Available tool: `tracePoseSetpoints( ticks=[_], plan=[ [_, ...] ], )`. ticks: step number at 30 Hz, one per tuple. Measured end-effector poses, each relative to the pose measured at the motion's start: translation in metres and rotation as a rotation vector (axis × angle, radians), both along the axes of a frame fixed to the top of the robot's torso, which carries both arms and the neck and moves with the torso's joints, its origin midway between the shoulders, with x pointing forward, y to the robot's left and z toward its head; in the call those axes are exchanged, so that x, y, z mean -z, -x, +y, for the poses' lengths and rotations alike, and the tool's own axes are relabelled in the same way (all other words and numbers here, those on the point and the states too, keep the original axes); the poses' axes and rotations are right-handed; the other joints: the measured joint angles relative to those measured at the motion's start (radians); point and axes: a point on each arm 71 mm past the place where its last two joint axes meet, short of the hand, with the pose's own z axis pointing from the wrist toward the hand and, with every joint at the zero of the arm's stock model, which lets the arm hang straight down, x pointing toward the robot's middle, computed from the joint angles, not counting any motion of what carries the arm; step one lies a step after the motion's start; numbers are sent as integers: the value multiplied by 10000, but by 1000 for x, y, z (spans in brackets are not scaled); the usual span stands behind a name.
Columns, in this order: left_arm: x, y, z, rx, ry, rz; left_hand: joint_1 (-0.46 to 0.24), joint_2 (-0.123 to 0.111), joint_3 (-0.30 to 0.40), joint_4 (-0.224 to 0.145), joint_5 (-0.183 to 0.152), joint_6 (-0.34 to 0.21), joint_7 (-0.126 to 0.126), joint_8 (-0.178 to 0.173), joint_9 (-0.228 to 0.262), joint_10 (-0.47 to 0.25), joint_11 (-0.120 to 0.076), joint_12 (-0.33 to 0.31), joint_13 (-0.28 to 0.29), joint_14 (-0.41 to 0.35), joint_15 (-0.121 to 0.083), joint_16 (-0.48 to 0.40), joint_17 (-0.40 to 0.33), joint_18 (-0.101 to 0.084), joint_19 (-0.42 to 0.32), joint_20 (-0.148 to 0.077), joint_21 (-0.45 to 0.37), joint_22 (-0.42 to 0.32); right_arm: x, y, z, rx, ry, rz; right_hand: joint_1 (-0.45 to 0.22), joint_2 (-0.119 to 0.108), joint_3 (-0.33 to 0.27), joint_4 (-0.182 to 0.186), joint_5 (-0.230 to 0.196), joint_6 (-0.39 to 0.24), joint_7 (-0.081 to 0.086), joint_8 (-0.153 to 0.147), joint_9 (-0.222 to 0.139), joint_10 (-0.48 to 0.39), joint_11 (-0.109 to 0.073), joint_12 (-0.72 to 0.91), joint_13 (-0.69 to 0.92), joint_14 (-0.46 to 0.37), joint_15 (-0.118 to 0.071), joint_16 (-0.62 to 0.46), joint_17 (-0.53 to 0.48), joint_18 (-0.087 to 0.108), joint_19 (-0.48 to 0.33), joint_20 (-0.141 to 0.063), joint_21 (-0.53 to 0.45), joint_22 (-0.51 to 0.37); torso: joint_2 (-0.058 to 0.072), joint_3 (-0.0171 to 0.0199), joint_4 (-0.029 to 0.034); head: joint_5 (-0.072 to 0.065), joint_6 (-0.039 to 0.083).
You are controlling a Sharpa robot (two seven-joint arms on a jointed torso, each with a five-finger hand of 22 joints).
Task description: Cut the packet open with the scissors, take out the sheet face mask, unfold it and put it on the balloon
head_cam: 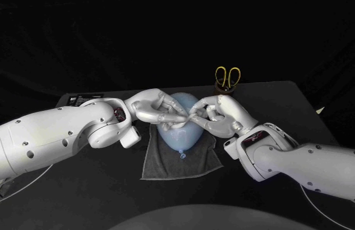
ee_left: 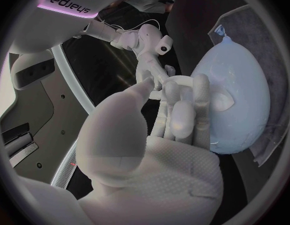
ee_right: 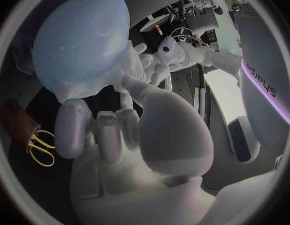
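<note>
Left hand (head_cam: 157,109) and right hand (head_cam: 218,114) meet over the balloon (head_cam: 181,135), which lies beneath them on a towel (head_cam: 166,166); their fingers pinch the mask (ee_right: 79,87) held between them above it

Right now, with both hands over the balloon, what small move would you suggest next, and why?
Probably spread the sheet mask out over the balloon. The left hand and right hand meet over it, and the wrist views show the mask still bunched between their fingers, with an edge that seems loose.
</note>
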Motion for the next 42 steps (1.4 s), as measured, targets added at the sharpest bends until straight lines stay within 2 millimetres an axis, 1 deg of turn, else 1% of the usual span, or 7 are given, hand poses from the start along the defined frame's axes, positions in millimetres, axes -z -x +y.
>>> tracePoseSetpoints(
  ticks=[9, 16, 19, 21, 28, 36, 42],
  plan=[
    [1, -1, 1, -85, -191, 78, 2, -1, -188, 188, 0, 0, 0, 0, 0, 0, 0, 117, 62, 75, -4, 46, 69, -2, 180, -3, 0, 103, -2, 1, 0, 16, -119, -120, -52, -52, -28, 28, 19, -24, -24, 5, -2, -3, -2, 1, -3, -1, 1, 12, -7, 0, -1, 1, -1, -1, -1, -2, 0, -15, -15],
    [2, -1, 1, -160, -296, 119, 93, -92, -379, 379, 0, 39, -39, 0, 0, 54, -49, 253, 151, 202, -25, 129, 301, -3, 483, -21, 156, 442, -3, 1, 0, 45, -187, -196, -52, -52, -28, 28, 19, -24, -24, 35, -7, -19, -17, 39, -8, -1, 1, 12, -8, 0, -2, 2, -1, -5, -1, -1, 0, -16, -23],
    [2, -1, 1, -171, -326, 133, 164, -22, -477, 476, 0, 40, -39, 58, 18, 123, -45, 390, 212, 296, -68, 198, 442, -3, 629, -58, 247, 531, -3, 1, 0, 49, -186, -198, -52, -52, -28, 28, 56, -24, -24, 35, -8, -19, -17, 39, -7, 4, -4, 11, -7, 0, -2, 2, -1, -8, -1, -1, -1, -16, -28],
    [2, -1, 0, -171, -336, 137, 220, -43, -528, 528, 0, 93, -92, 93, 51, 255, -76, 550, 395, 308, -58, 230, 550, -4, 695, -81, 300, 612, -2, 0, 0, 56, -178, -179, -52, -52, -28, 28, 56, -24, -24, 35, -8, -19, -17, 40, -5, 25, -25, 10, -6, 1, -2, 2, -2, -8, -1, -1, -1, -16, -35],
    [2, 0, -1, -150, -344, 141, 484, 136, -571, 570, 1, 189, -187, 234, 110, 518, -161, 949, 866, 436, -115, 324, 833, -6, 861, -142, 421, 832, -1, -1, 4, 64, -72, 27, -131, -131, -68, 68, 96, -53, 6, 34, -40, -20, -18, 39, 0, 37, -36, 4, 1, 0, -35, -30, -98, -5, -1, -2, -1, -15, -52],
    [2, 0, -2, -116, -325, 135, 790, 357, -599, 598, 1, 309, -230, 288, 131, 612, -183, 1086, 1077, 502, -181, 399, 1045, -8, 947, -165, 475, 964, 1, -2, 6, 97, 68, 231, -237, -237, -96, 95, 467, -89, -30, 76, -74, -22, -19, 38, -1, 36, -36, -9, 0, 0, -35, -29, -135, -1, -1, -2, 0, -11, -70],
    [2, 0, -3, -96, -295, 134, 1057, 531, -470, 610, 1, 383, -304, 318, 108, 716, -218, 1211, 1234, 555, -235, 458, 1216, -8, 1043, -188, 577, 1091, 1, -2, 8, 109, 108, 278, -342, -343, -135, 142, 1007, -123, 4, 150, -114, -36, -33, 38, -5, 35, -35, 12, 0, 0, -36, -29, -135, 0, -1, -5, 1, -5, -76]
  ],
)
